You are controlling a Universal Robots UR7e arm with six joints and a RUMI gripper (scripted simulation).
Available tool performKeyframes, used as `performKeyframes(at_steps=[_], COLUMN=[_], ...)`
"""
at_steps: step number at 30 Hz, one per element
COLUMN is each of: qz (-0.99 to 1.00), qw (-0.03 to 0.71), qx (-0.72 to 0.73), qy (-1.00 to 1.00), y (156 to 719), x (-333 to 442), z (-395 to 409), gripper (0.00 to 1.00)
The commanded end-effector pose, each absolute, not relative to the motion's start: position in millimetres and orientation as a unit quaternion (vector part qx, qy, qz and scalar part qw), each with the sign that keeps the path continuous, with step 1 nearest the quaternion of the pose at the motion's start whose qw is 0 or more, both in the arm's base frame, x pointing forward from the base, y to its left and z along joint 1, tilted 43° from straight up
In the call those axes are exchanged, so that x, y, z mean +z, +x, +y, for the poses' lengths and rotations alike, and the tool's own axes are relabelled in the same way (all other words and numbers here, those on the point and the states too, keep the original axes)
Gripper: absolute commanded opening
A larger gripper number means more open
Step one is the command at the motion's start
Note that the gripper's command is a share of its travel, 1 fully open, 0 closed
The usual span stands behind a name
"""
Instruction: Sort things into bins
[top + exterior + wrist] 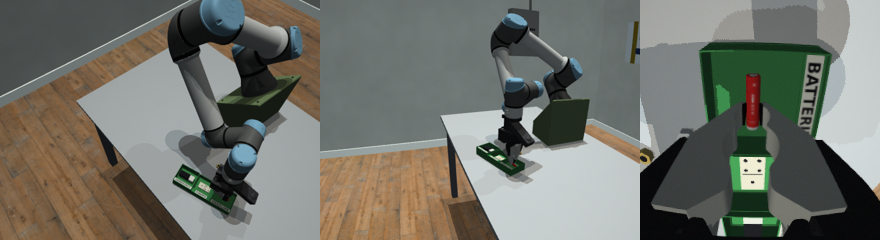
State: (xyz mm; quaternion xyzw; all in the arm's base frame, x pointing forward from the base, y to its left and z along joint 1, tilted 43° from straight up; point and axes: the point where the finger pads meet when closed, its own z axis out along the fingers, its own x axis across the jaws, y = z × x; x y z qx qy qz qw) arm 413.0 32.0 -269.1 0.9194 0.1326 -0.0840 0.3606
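Observation:
My gripper (226,197) (513,162) (753,104) is shut on a red battery (228,199) (514,165) (753,97). It holds the battery low over the green bin labelled BATTERIES (219,205) (812,90); the gap below is hard to tell. A white domino (204,186) (499,157) (752,172) lies in the middle bin, labelled GAMES (201,194). A black and white block, perhaps an eraser (184,175) (489,148), lies in the bin labelled STATIONERY (182,182). The joined bins are upright.
A brass nut (218,165) (520,152) (646,156) lies on the table beside the bins, on the robot base's side. A grey metal piece (686,133) is partly hidden by the left finger in the wrist view. The green robot stand (240,112) (565,122) is farther back.

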Motion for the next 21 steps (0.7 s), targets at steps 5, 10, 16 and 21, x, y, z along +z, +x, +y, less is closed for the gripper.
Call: performKeyframes(at_steps=[5, 10, 16, 21], qz=[0.133, 0.133, 0.133, 0.133], qw=[0.361, 0.361, 0.361, 0.361], qx=[-0.083, -0.083, -0.083, -0.083], qy=[0.920, 0.920, 0.920, 0.920], y=[413.5, 413.5, 413.5, 413.5], x=[-269.3, -269.2, -269.2, -269.2], z=[32.0, 32.0, 32.0, 32.0], gripper=[0.00, 0.14, 0.14, 0.14])
